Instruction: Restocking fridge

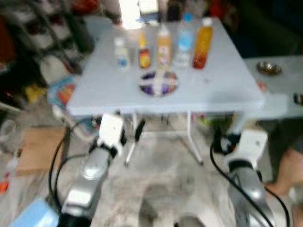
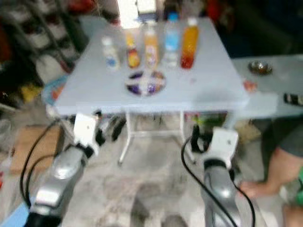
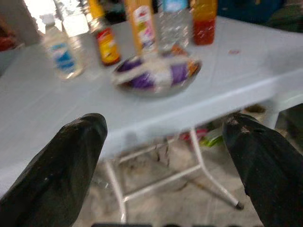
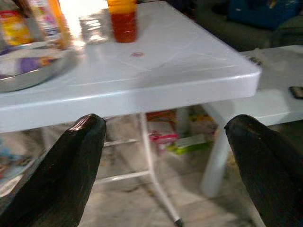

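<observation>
Bottles, five in a row (image 1: 163, 46), stand on the white table (image 1: 227, 87) ahead of your grippers: one small clear, one short sauce, one tall yellow, one water, one orange juice (image 1: 202, 42). Just nearer you sits one metal dish (image 1: 158, 83), its purple contents blurred. Your left gripper (image 3: 163, 156) and right gripper (image 4: 165, 156) are both spread wide, empty, in front of the table edge.

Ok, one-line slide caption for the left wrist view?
Left gripper, fingers open, in front of the white table edge, facing a metal bowl and a row of bottles.
</observation>
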You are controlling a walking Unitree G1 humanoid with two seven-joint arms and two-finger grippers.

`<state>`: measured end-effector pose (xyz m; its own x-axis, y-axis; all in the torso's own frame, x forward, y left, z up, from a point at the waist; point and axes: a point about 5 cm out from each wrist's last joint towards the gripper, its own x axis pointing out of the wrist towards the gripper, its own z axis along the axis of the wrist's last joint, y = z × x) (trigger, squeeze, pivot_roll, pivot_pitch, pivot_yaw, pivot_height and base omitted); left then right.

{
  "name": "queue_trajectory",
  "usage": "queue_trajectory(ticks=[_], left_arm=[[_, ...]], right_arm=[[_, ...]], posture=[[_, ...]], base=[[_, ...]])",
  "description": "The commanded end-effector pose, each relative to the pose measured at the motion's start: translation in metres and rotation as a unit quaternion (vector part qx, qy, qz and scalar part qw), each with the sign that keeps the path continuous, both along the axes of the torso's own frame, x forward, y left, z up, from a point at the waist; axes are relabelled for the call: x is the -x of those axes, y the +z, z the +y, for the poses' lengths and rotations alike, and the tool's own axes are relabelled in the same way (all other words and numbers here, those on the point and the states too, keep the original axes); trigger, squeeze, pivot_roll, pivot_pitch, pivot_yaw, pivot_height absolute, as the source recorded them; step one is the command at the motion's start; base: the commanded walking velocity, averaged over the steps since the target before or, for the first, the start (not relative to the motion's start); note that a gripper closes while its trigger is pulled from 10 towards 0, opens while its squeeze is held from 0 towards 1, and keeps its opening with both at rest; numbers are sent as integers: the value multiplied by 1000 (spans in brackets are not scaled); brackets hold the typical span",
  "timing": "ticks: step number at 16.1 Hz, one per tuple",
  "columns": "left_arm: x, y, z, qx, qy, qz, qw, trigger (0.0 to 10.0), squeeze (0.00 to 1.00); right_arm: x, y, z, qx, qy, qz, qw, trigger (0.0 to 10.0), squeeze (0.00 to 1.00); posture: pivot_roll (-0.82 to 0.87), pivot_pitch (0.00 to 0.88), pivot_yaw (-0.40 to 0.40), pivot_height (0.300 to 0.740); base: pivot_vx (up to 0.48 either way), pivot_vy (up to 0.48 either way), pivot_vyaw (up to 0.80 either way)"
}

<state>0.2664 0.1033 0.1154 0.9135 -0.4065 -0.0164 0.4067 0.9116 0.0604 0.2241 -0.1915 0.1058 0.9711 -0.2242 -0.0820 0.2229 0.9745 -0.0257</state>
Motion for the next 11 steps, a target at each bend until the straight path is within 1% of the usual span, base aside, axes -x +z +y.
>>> queue_trajectory(ticks=[1,3,6,7,8,10,11], left_arm=[[1,-3,3,-6,7,8,1000,10000,0],[-1,-3,4,-5,12,9,1000,10000,0],[-2,-4,10,-10,36,9,999,10000,0],[-2,-4,15,0,54,6,999,10000,0],[-1,-2,28,-12,100,-11,995,10000,0],[4,-6,45,-16,142,2,990,10000,0],[5,-6,49,-15,152,6,988,10000,0]], right_arm=[[-3,3,4,1,9,-6,1000,10000,0],[-3,3,3,-5,5,-8,1000,10000,0],[-4,3,4,-1,11,-8,1000,10000,0],[-4,3,5,8,18,-11,1000,10000,0],[-4,3,7,14,26,-17,999,10000,0],[-13,3,12,13,53,-21,998,10000,0],[-16,3,14,11,60,-20,998,10000,0]], posture=[[-118,0,94,740],[-116,0,95,740],[-113,0,92,740],[-109,0,88,740],[-98,0,75,740],[-34,0,17,740],[-18,0,0,740]], base=[[390,277,788],[369,308,781],[320,358,0],[292,379,0],[0,0,0],[0,0,0],[0,0,0]])
